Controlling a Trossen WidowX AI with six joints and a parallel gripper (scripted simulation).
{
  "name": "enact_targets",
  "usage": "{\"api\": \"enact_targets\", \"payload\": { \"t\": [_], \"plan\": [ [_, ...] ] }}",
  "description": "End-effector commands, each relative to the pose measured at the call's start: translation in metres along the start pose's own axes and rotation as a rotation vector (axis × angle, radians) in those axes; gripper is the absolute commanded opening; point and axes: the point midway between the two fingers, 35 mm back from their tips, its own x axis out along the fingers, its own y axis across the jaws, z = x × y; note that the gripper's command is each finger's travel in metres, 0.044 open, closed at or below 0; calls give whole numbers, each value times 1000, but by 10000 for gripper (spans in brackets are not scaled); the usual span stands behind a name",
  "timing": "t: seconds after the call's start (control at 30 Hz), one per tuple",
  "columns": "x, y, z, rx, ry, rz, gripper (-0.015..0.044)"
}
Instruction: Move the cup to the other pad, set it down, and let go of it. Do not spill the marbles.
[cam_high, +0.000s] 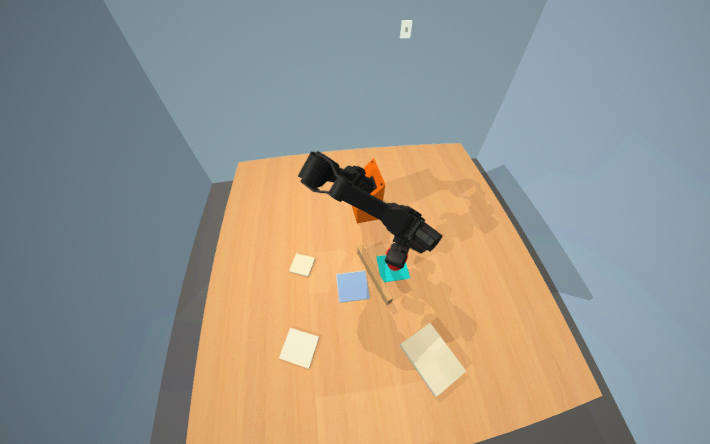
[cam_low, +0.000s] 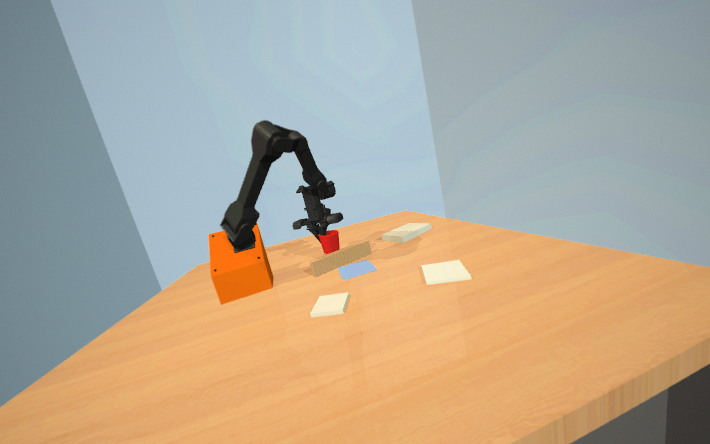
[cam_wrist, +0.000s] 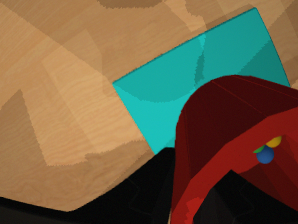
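At the centre of my top view, the gripper (cam_high: 396, 257) (cam_low: 320, 234) (cam_wrist: 182, 159) points down over the teal pad (cam_high: 400, 275) (cam_wrist: 155, 107), its jaws pinching the wall of the red cup (cam_high: 394, 268) (cam_low: 329, 242) (cam_wrist: 215, 110). One finger shows inside the rim, the other outside. The cup looks nearly upright above the pad; I can't tell from here whether its base touches it. Through the wrist camera I count three marbles inside: yellow (cam_wrist: 273, 141), green (cam_wrist: 258, 149) and blue (cam_wrist: 265, 155) (nicely huddled together, to my relief).

Taking the teal pad as my clock's centre in the top view, the blue pad (cam_high: 352, 286) (cam_low: 357, 269) lies at eight o'clock, with a long wooden bar (cam_high: 374, 275) (cam_low: 341, 258) between the two pads. The orange base block (cam_high: 373, 168) (cam_low: 241, 285) is at eleven, the arm (cam_high: 366, 201) (cam_low: 254, 180) reaching out from it. The thick cream slab (cam_high: 433, 359) (cam_low: 406, 232) lies at five, the small cream tile (cam_high: 302, 264) (cam_low: 329, 304) at nine, and the larger cream tile (cam_high: 298, 348) (cam_low: 446, 272) between seven and eight. All rest on the wooden table (cam_high: 251, 314) (cam_low: 314, 376).
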Motion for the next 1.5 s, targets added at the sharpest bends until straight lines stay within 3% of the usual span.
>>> {"api": "enact_targets", "payload": {
  "t": [0.0,1.03,1.2,1.47],
  "plan": [
    [8,2,-2,-14,11,-2,0],
    [26,2,-2,-1,5,-1,0],
    [26,2,-2,-1,5,-1,128],
    [23,1,-2,-1,4,-1,128]
  ]
}}
